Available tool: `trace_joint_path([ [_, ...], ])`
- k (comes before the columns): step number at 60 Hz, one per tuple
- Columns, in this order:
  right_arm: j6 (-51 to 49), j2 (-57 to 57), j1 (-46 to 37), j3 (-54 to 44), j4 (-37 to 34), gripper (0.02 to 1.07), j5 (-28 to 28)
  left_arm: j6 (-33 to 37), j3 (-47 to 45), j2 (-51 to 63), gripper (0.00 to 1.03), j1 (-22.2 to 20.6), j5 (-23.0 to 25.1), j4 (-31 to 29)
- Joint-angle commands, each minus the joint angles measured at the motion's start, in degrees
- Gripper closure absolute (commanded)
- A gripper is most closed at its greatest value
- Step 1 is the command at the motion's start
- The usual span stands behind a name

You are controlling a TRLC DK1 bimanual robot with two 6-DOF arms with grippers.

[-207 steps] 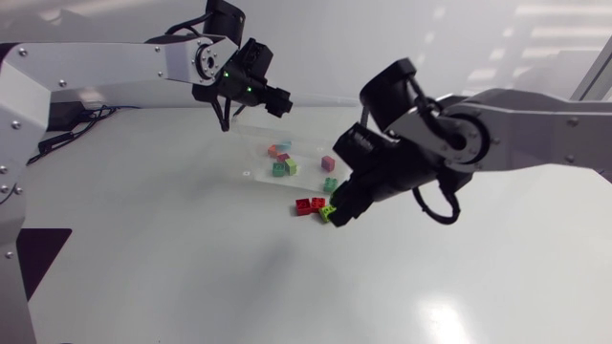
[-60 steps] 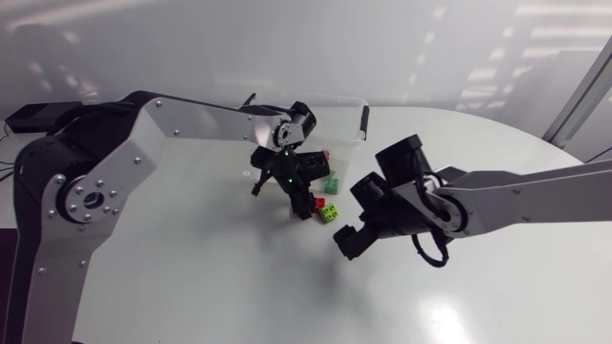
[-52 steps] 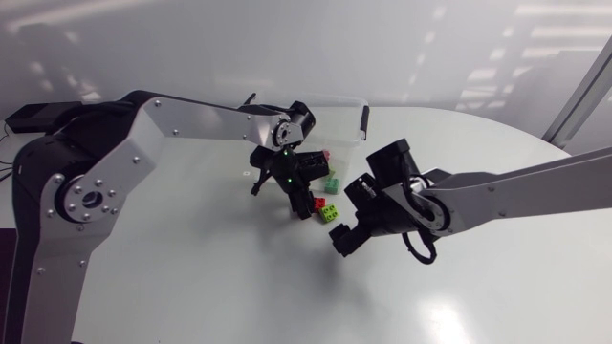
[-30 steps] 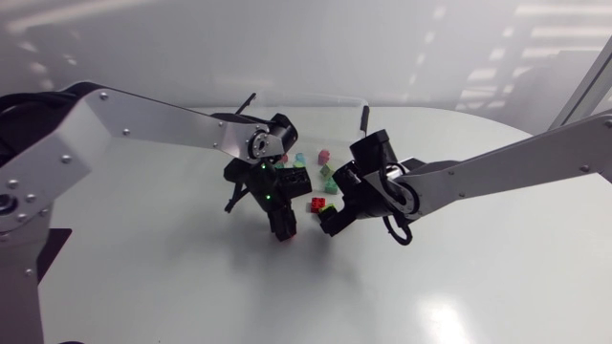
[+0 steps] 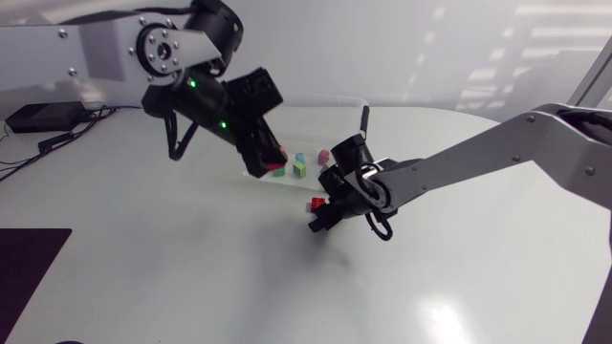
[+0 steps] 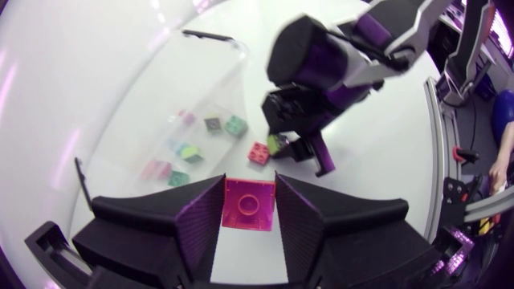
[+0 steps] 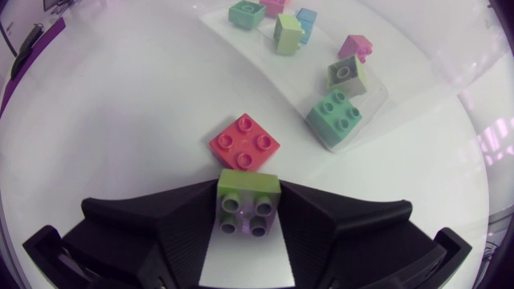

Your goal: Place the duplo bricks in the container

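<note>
Black fingers of the left gripper [image 6: 248, 189] pinch a held red brick [image 6: 247, 210] from both sides, high above the table [image 5: 191, 277]. The brick's sides are hidden by the finger bodies.

The right gripper [image 7: 247, 189] is clamped on a lime brick [image 7: 248, 205], low over the table. A loose red brick [image 7: 244, 142] lies just ahead of it; whether the two bricks touch cannot be told.

Beyond stands the clear container [image 5: 335, 100], its walls hard to trace. A green brick [image 7: 336, 116] sits at its near corner, a pink brick [image 7: 354, 46] and a few other small ones farther in. From the head view the lime brick is all but covered by the right gripper, and the left gripper hides part of the container.
</note>
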Motion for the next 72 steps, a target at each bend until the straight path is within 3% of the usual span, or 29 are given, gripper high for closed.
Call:
trace_joint_path([
  [1, 1.24, 0.66, 0.24, -0.30, -1.54, 0.88, -0.09, -4.00, 3.96, 1.27, 0.86, 1.83, 0.53, 2.86],
  [12, 1.24, -5.58, 0.41, -5.40, -2.34, 0.90, -0.26, -12.87, 10.46, 7.95, 0.86, 4.46, 0.71, 13.32],
  [25, 2.64, -19.21, 1.29, -9.62, -8.14, 0.90, -0.26, -18.85, 18.81, 18.76, 0.84, 5.25, -1.66, 20.61],
  [29, 2.82, -23.07, 1.29, -9.44, -10.69, 0.90, -0.26, -20.26, 21.80, 22.45, 0.70, 5.34, -2.89, 21.05],
  [35, 2.91, -27.20, 1.20, -7.42, -14.55, 0.90, -0.17, -21.05, 24.35, 26.58, 0.23, 5.34, -4.65, 21.58],
  [41, 2.82, -29.05, 0.24, -3.91, -17.54, 0.90, -0.17, -22.37, 23.47, 27.20, 0.06, 5.25, -5.53, 22.81],
  [55, 3.00, -27.29, -2.14, 5.94, -20.35, 0.89, -0.17, -24.21, 8.44, 16.65, 0.05, 4.64, -6.50, 28.87],
  [72, 5.02, -17.27, -3.02, 18.15, -19.30, 0.89, 0.18, -26.67, -6.77, 3.20, 0.05, 5.78, -10.01, 30.02],
])
